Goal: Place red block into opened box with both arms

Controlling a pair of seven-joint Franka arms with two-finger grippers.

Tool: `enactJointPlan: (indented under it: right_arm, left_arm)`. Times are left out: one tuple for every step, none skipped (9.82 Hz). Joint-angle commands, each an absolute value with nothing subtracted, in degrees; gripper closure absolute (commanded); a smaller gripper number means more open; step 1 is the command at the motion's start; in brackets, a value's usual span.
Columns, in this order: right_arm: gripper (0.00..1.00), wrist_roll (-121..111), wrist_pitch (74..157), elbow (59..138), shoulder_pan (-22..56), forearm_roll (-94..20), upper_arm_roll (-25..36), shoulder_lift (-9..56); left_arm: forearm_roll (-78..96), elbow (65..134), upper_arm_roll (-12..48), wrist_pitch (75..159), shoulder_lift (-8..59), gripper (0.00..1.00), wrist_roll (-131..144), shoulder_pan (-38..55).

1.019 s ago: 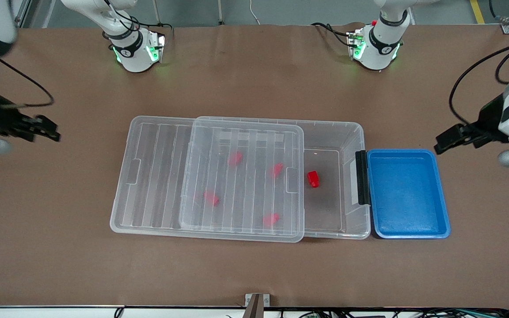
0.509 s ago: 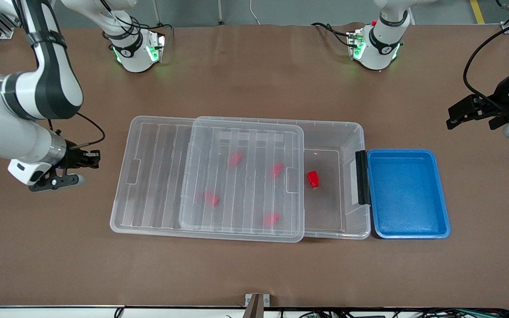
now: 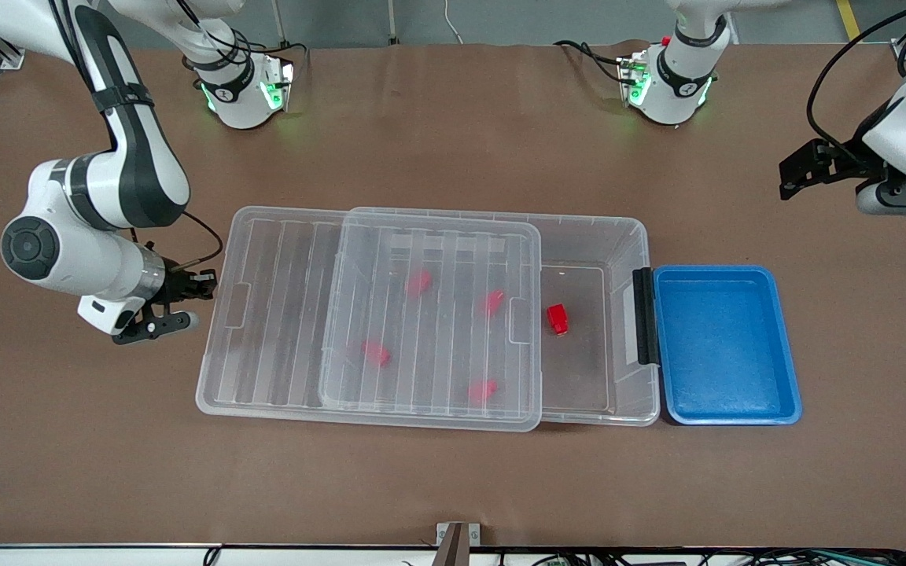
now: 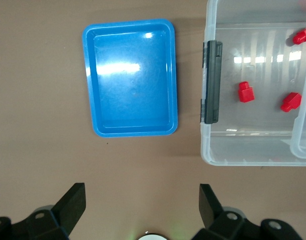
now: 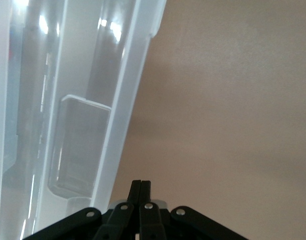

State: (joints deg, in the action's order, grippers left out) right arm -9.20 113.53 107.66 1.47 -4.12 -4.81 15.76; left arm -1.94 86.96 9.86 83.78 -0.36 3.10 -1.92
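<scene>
The box [image 3: 632, 233] is a clear bin whose ribbed lid [image 3: 280, 314] is slid toward the right arm's end, leaving the end by the black clip [image 3: 644, 314] uncovered. One red block [image 3: 557, 318] lies in that uncovered part. Several more red blocks [image 3: 419, 283] show through the lid. My right gripper [image 3: 208, 284] is shut and empty, low beside the lid's end edge [image 5: 125, 125]. My left gripper [image 3: 788, 177] hangs open over bare table at the left arm's end. In the left wrist view its gripper [image 4: 141, 200] is empty, and the red block [image 4: 246, 92] lies far off.
A blue tray [image 3: 783, 409] stands empty against the box's clip end; in the left wrist view the blue tray [image 4: 93, 90] lies beside the clip [image 4: 211, 82]. Brown table stretches around the box on all sides.
The right arm swung in from the table's end to the lid's end edge and its gripper shut. The left gripper drew back toward the bases. The blocks stayed put.
</scene>
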Motion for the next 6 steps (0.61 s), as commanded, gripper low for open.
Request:
enactJointPlan:
  right_arm:
    - [1.0,-9.84,113.99,108.28,0.97,-7.37,-6.15,15.82]
    - [1.0,-9.76,114.08,108.19,1.4,-8.86,-6.15,15.91]
    - [1.0,-9.76,114.08,108.11,1.93,-10.18,-6.15,15.91]
    - [1.0,-9.49,114.17,108.02,3.06,-10.63,-6.15,15.91]
    - [1.0,-9.14,114.26,107.93,4.03,-10.9,-6.15,16.0]
    - [1.0,-9.05,114.26,107.84,5.0,-12.46,-6.15,16.0]
  left_arm:
    - [-3.08,92.2,9.05,85.7,-2.73,0.0,1.76,-1.49]
    - [-3.08,92.11,9.14,85.69,-2.64,0.0,1.76,-1.49]
    - [-3.08,92.11,9.14,85.69,-2.64,0.0,1.76,-1.49]
    - [-2.99,92.2,9.23,85.52,-2.64,0.0,1.76,-1.49]
    - [-2.99,92.11,9.14,85.26,-2.64,0.0,1.76,-1.58]
    - [-2.99,92.11,9.14,85.25,-2.55,0.0,1.76,-1.67]
